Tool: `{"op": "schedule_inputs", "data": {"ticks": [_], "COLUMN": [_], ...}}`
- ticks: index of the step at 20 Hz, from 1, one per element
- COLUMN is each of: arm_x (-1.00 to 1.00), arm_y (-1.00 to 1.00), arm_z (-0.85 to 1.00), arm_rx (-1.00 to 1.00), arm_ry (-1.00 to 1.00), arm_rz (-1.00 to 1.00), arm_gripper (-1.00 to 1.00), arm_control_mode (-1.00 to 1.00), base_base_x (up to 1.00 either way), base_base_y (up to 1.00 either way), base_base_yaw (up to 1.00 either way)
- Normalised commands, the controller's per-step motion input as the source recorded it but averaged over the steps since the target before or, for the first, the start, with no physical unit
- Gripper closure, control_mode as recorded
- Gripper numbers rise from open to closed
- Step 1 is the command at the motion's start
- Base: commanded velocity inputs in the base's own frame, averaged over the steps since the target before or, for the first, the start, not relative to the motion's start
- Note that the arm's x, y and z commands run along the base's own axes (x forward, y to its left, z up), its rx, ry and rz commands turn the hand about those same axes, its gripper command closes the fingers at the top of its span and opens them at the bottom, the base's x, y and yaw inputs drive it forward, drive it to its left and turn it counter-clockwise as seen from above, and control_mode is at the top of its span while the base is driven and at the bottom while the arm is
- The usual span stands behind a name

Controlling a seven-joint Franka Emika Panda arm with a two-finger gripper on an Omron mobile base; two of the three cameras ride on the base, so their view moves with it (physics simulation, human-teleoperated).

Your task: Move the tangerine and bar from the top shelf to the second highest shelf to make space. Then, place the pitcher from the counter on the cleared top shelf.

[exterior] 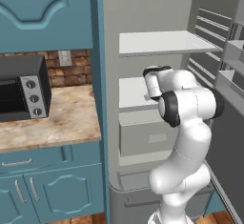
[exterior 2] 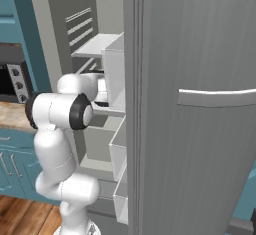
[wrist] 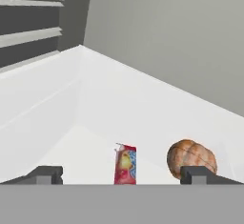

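- The fridge (exterior: 143,180) is grey and stands with its door (exterior 2: 200,129) swung open; in the right base view the door covers most of the inside.
- The top shelf (exterior: 162,43) is a wide white board, and its upper face looks bare in the left base view.
- Under it is the second shelf (exterior: 131,94), also white; the white arm (exterior: 186,123) reaches into the fridge at this height and hides the right part of the shelf.
- Below the second shelf is a pale drawer (exterior: 143,137).
- To the left of the fridge there is a marbled table (exterior: 57,118) over teal cabinet doors (exterior: 52,189), with a dark toaster oven (exterior: 24,92) standing on it against the brick wall.
- In the hand view, the bar (wrist: 125,165) stands upright on a white shelf board, red with some blue and yellow on the wrapper.
- The tangerine (wrist: 190,155) sits on the same board, near the bar but not touching it.
- The gripper (wrist: 121,175) is spread wide, with one finger tip (wrist: 46,174) far at one side and the other just in front of the tangerine.
- Nothing is held between the finger tips; the bar is seen in the gap, free of both.
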Motion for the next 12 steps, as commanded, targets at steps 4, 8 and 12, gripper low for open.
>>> {"op": "schedule_inputs", "data": {"ticks": [4, 8, 12], "arm_x": [-0.62, -0.82, -0.66], "arm_y": [0.00, -0.01, -0.02], "arm_z": [0.72, 0.64, 0.97], "arm_rx": [-0.05, -0.09, -0.06], "arm_ry": [0.16, 0.26, 0.20], "arm_rz": [0.00, 0.00, 0.00], "arm_gripper": [-1.00, -1.00, -1.00], "arm_control_mode": [-1.00, -1.00, -1.00], "base_base_x": [0.00, 0.00, 0.00], "base_base_y": [0.00, 0.00, 0.00], "base_base_yaw": [0.00, 0.00, 0.00]}}
